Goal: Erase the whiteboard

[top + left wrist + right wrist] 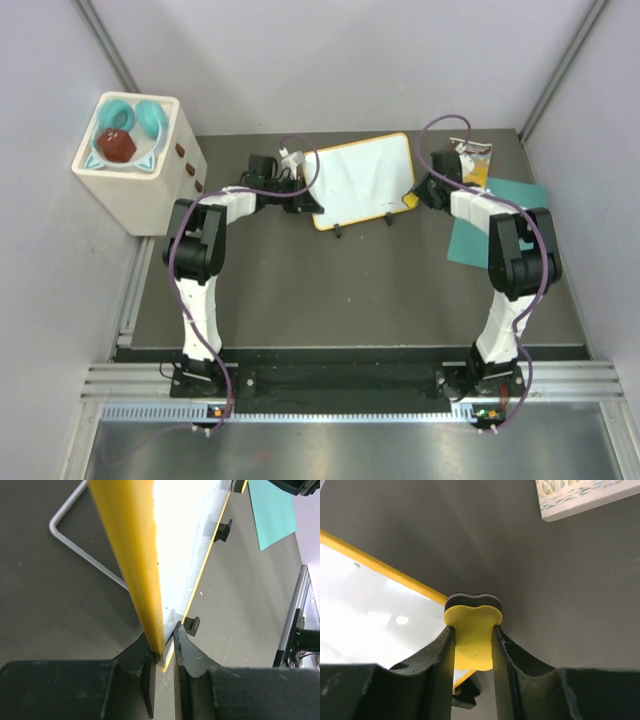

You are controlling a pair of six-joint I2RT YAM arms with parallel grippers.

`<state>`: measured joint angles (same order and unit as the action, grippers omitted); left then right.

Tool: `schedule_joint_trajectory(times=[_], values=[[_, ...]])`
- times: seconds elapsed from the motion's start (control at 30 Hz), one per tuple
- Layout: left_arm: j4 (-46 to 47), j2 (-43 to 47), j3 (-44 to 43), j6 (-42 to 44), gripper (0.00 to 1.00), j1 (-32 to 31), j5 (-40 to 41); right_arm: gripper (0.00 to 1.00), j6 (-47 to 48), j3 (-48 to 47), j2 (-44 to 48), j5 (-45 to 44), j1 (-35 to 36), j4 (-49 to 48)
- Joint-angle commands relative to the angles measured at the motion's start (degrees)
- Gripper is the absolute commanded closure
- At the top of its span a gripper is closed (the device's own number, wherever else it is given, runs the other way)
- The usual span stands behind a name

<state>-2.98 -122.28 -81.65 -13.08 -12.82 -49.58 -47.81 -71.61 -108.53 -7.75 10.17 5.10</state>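
Whiteboard (362,180) noted at far centre of table (380,290), left rim pinched by left gripper (162,632). Yellow eraser (472,611) clamped in right gripper (473,628) by board's right rim. Picture book (585,495) print not legible.

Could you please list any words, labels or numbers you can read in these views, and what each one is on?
None can be read.
whiteboard: no writing visible.
picture book: only a drawing shows, no letters.
white box: small brown marks on its side, too small to read.
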Motion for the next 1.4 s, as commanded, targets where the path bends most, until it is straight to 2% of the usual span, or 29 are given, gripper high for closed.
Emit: schedule_joint_trajectory(times=[0.0, 0.17, 0.43, 0.73, 0.93, 1.17, 1.37], values=[[-8.62, -3.58, 2.02, 7.46, 1.00, -0.28, 14.25, 1.00, 1.67, 1.38, 1.39, -6.05, -1.39, -3.25], [-8.62, -3.84, 1.93, 7.54, 1.00, -0.28, 14.25, 1.00, 2.98, 0.86, 1.66, -4.47, -0.25, -3.61], [-8.62, -3.84, 1.84, 7.54, 1.00, -0.19, 14.16, 1.00, 10.28, -0.72, 1.04, -12.37, 9.68, -6.51], [-8.62, -3.67, 2.02, 7.54, 1.00, -0.19, 14.25, 1.00, 10.90, -3.26, -1.95, -12.64, 15.04, -8.10], [-8.71, -3.67, 2.02, 7.54, 1.00, -0.19, 14.16, 1.00, 12.30, -4.50, -1.42, -15.97, 14.53, -6.77], [-8.71, -3.67, 2.02, 7.46, 1.00, -0.19, 14.07, 1.00, 11.60, -1.61, 1.83, -15.28, 8.20, -6.60], [-8.62, -3.76, 2.02, 7.63, 1.00, -0.28, 13.99, 1.00, 14.23, -0.90, 1.49, -11.94, 10.56, -9.93]])
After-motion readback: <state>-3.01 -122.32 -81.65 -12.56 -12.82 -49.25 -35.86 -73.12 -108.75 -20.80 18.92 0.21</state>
